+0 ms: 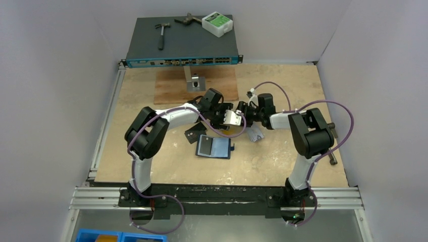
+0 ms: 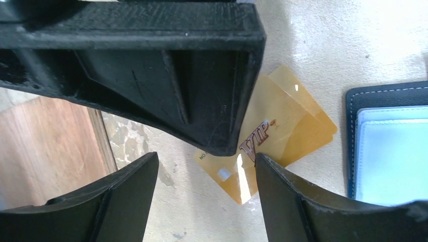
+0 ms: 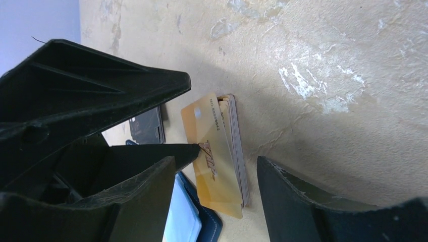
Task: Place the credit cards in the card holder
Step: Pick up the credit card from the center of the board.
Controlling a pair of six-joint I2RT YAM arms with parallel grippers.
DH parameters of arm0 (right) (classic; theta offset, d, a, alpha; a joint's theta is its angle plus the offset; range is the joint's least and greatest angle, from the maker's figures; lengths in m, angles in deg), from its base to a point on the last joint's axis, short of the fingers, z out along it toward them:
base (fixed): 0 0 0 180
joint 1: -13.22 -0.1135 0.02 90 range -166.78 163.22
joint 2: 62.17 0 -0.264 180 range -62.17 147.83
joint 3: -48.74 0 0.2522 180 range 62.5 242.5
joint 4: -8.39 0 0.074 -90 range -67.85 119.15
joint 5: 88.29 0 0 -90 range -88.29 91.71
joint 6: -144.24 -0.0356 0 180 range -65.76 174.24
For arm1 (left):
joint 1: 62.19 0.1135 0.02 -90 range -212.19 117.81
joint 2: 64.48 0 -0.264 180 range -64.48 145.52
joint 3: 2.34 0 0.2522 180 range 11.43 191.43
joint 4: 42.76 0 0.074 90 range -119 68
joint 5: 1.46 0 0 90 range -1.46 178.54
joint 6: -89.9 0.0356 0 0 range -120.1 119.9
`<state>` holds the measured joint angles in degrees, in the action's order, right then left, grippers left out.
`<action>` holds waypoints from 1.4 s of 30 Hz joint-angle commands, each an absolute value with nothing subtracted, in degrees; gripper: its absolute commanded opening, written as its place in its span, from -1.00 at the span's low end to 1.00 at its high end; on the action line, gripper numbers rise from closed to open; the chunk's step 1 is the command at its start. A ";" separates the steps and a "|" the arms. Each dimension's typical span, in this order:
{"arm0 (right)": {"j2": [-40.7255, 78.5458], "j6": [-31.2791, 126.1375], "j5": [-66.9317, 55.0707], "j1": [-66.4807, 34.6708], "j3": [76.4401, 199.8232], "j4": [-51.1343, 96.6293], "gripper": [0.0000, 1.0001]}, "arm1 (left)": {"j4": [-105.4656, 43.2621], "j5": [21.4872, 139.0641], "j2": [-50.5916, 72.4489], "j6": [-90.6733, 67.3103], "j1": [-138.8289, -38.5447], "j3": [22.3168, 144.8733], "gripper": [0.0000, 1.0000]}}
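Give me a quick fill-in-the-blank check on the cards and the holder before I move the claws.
1. The card holder lies ___, its pale blue inside showing.
2. The top gold card bears the print ___.
3. In the top view, the overlapping cards lying just behind and left of the card holder are ___ in colour.

Missing words: open; VIP; black.

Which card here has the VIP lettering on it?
The top gold card of the fanned stack beside the card holder. The black cards lie apart from that stack and show no such lettering.
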<state>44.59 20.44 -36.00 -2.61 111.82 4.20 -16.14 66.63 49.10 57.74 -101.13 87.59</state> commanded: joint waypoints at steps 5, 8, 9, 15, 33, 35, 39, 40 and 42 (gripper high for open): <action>46.66 21.01 -36.78 -1.73 109.30 6.16 0.18 | -17.43 69.03 52.71 62.38 -102.06 91.32 0.40; 46.94 20.44 -37.12 -1.84 108.79 5.12 0.17 | -19.08 69.74 53.06 62.73 -102.09 91.12 0.40; 47.10 20.29 -37.13 -1.80 108.74 5.03 0.16 | -19.15 69.98 53.24 62.35 -102.09 91.45 0.40; 47.42 20.25 -35.29 -1.79 109.30 6.11 0.05 | -21.97 73.72 54.62 58.79 -102.09 93.15 0.38; 49.54 25.32 -25.59 -3.55 113.74 16.45 -0.11 | -1.74 72.28 44.67 45.71 -97.05 97.85 0.40; 49.35 26.61 -21.86 -5.11 115.11 20.01 -0.13 | 2.67 70.78 43.84 43.89 -95.71 99.10 0.40; 48.43 27.70 -15.42 -6.97 115.83 23.67 -0.24 | 3.97 69.97 39.52 43.02 -94.26 95.56 0.38; 48.40 27.90 -14.41 -7.29 115.85 24.29 -0.29 | 3.84 69.88 38.13 42.80 -94.08 94.39 0.38; 48.67 28.20 -13.43 -7.38 115.54 24.65 -0.52 | 4.64 69.52 36.08 41.48 -93.37 93.27 0.37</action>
<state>46.12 24.03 -25.12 -6.53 117.37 13.35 1.31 71.87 42.59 44.78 -94.70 95.26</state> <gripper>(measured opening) 0.326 0.693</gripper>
